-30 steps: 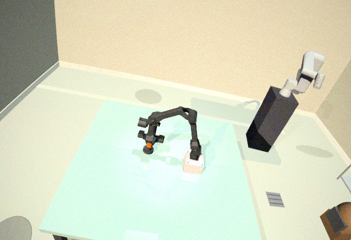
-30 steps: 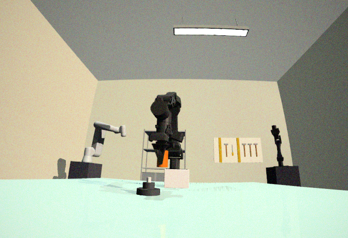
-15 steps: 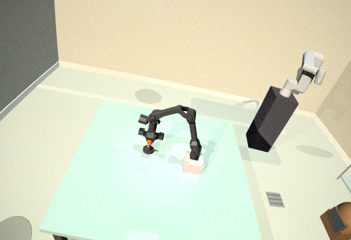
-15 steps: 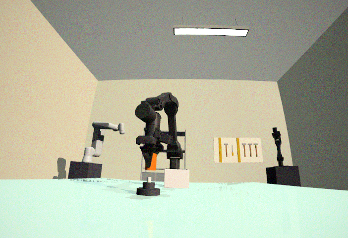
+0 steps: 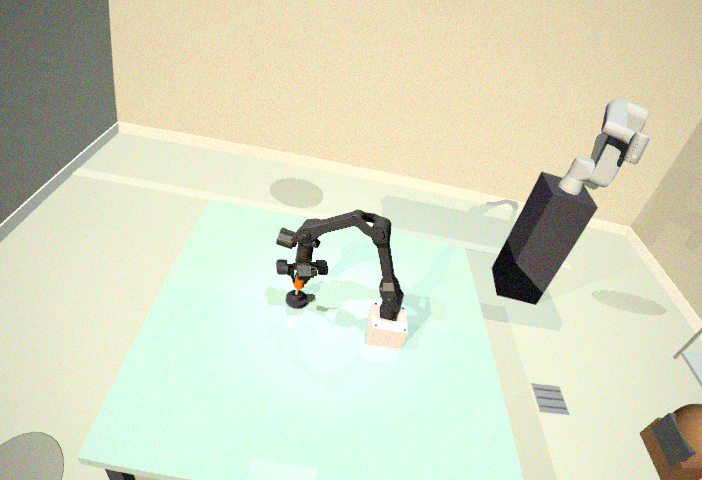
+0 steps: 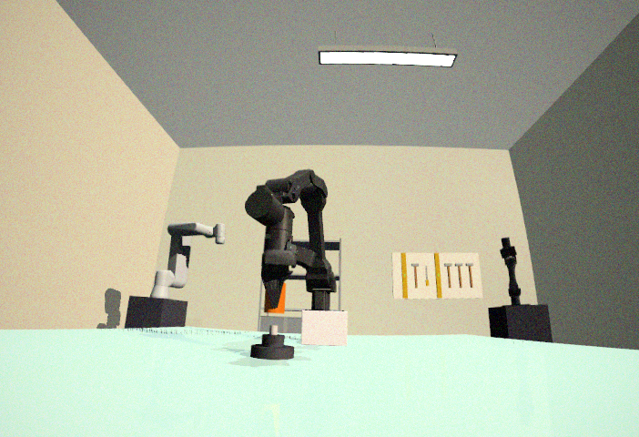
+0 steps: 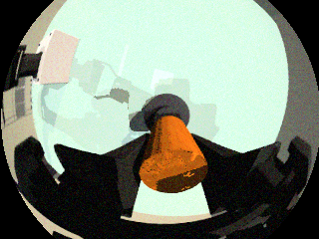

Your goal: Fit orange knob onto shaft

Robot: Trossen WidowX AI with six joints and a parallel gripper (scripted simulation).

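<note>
My gripper (image 5: 300, 277) (image 6: 275, 293) (image 7: 168, 137) is shut on the orange knob (image 5: 298, 281) (image 6: 280, 299) (image 7: 171, 154), which hangs from the fingers with its narrow end down. The round dark pedestal (image 5: 296, 299) (image 6: 272, 351) (image 7: 167, 106) stands on the pale green table (image 5: 238, 362) right below it. The silver D-shaped shaft (image 6: 274, 330) stands upright on the pedestal, with a clear gap between its top and the knob's lower end. In the wrist view the knob's tip covers the shaft. The knob's hole is hidden.
The arm's white base block (image 5: 386, 332) (image 6: 324, 328) (image 7: 59, 56) stands on the table to the right of the pedestal. A white arm on a black box (image 5: 541, 237) (image 6: 156, 312), a shelf rack and a tool board stand off the table.
</note>
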